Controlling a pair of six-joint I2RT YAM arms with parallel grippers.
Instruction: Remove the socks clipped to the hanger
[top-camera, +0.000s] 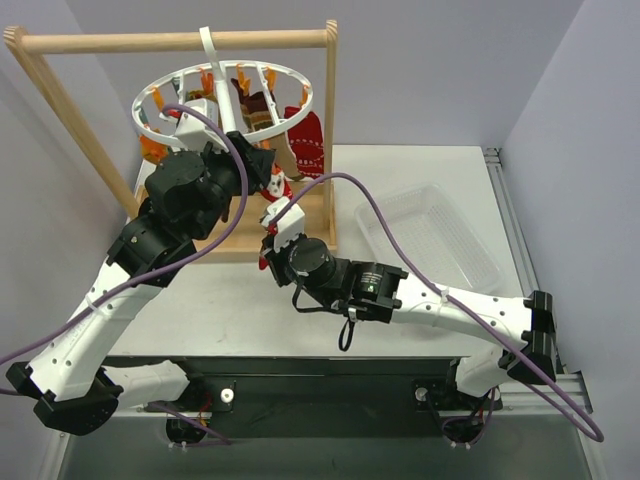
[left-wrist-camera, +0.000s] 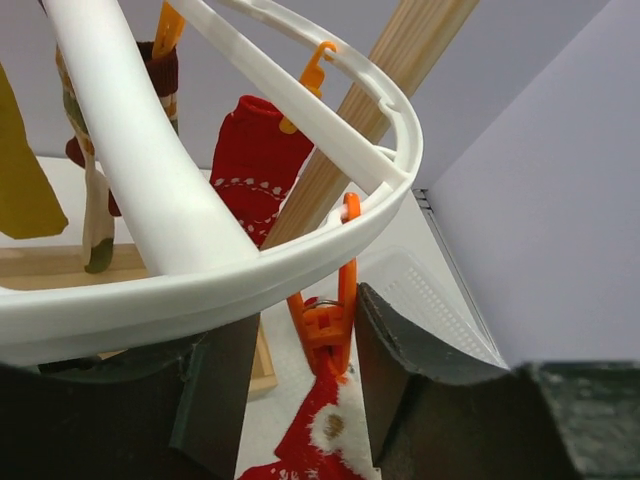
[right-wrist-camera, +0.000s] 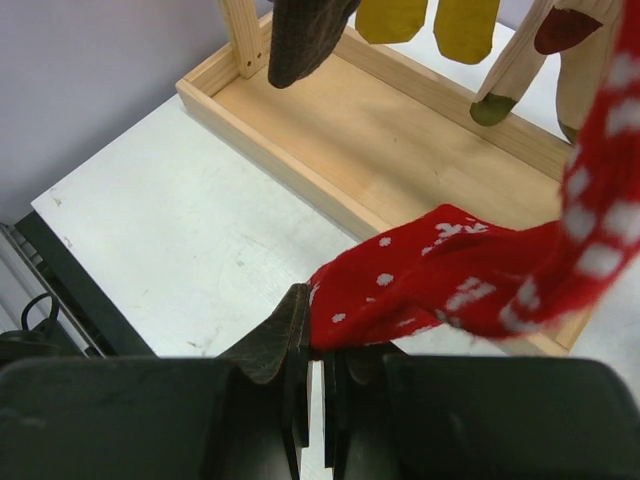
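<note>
a red sock (right-wrist-camera: 440, 280) with white dots hangs from an orange clip (left-wrist-camera: 328, 330) on the hanger (left-wrist-camera: 200, 290), which hooks over the wooden rack (top-camera: 180, 40) at the table's (top-camera: 420, 170) far left. the right gripper (right-wrist-camera: 315, 385) pinches the sock's lower end tight. the left gripper (left-wrist-camera: 300, 345) gapes wide, one finger on either side of that clip.

Orange clip (left-wrist-camera: 327, 325) inside parted left gripper (left-wrist-camera: 303, 388)

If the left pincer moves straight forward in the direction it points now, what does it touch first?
Most likely the orange clip, which hangs from the hanger between the open fingers of the left pincer and holds a red sock. Depth is unclear; the hanger's rim might touch first.
</note>
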